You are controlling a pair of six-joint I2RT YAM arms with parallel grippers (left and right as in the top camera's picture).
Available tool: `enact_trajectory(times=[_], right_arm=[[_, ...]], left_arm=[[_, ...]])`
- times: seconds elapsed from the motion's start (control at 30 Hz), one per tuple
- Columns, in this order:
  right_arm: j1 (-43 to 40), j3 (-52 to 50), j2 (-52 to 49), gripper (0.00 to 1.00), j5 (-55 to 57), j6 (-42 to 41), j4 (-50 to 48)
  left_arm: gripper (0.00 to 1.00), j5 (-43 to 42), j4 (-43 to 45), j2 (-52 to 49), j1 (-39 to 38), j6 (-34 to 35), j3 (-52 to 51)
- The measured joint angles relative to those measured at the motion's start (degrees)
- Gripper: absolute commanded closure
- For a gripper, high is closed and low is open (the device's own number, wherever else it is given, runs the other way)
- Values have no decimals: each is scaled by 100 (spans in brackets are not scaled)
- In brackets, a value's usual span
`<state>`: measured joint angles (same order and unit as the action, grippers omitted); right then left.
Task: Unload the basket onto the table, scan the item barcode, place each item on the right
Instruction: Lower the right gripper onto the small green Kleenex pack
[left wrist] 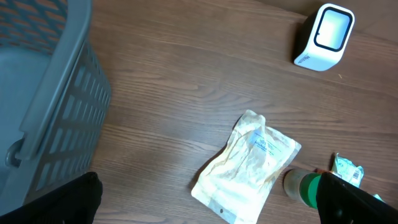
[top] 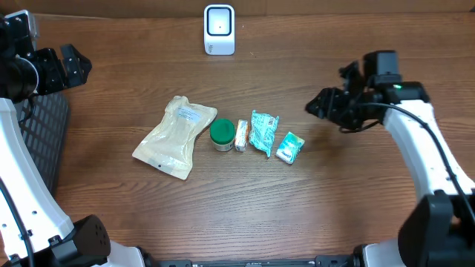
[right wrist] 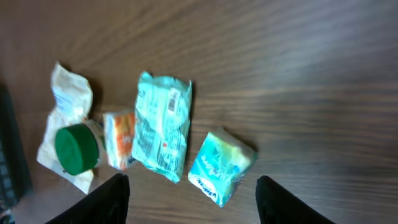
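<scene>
A row of items lies mid-table: a beige pouch point(top: 175, 136), a green-lidded jar point(top: 222, 134), a small orange packet point(top: 241, 136), a teal packet point(top: 263, 132) and a small teal-and-white packet point(top: 290, 147). The white barcode scanner point(top: 219, 30) stands at the far edge. My right gripper point(top: 326, 107) hovers right of the row, open and holding nothing. In the right wrist view the small teal-and-white packet point(right wrist: 219, 167) lies on the table between the fingers of the right gripper point(right wrist: 196, 202). My left gripper point(top: 63, 65) hangs at the far left, open and empty.
A grey slatted basket point(left wrist: 56, 93) stands at the table's left edge, below my left gripper point(left wrist: 211, 205). The left wrist view also holds the scanner point(left wrist: 324, 37), the beige pouch point(left wrist: 249, 165) and the jar point(left wrist: 301, 185).
</scene>
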<state>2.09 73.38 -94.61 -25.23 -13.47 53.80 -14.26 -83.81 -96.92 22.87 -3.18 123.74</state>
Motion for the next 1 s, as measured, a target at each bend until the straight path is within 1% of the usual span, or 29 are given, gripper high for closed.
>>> enact_trajectory(times=[0.03,0.17,0.37,0.57,0.73,0.8,0.83,0.93,1.0], right_arm=[[61,-13,-74,37,31,-66,35],[212,-120,-442,43,168,-391,140],[219,-258,-855,52,278,-588,162],[219,-560,-866,52,295,-625,146],[280,-1003,-866,54,271,-636,-385],[326,-1152,-866,62,245,-629,-597],[354,-1213,-866,64,221,-614,-697],[433,-1281,-866,67,190,-573,-820],[470,-1266,-866,68,175,-531,-748]], left_arm=[[0,0,-2,0,0,0,0],[0,0,-2,0,0,0,0],[0,0,0,0,0,0,0],[0,0,0,0,0,0,0],[0,-2,0,0,0,0,0],[0,-2,-2,0,0,0,0],[0,-2,-2,0,0,0,0],[0,-2,-2,0,0,0,0],[0,0,-2,0,0,0,0]])
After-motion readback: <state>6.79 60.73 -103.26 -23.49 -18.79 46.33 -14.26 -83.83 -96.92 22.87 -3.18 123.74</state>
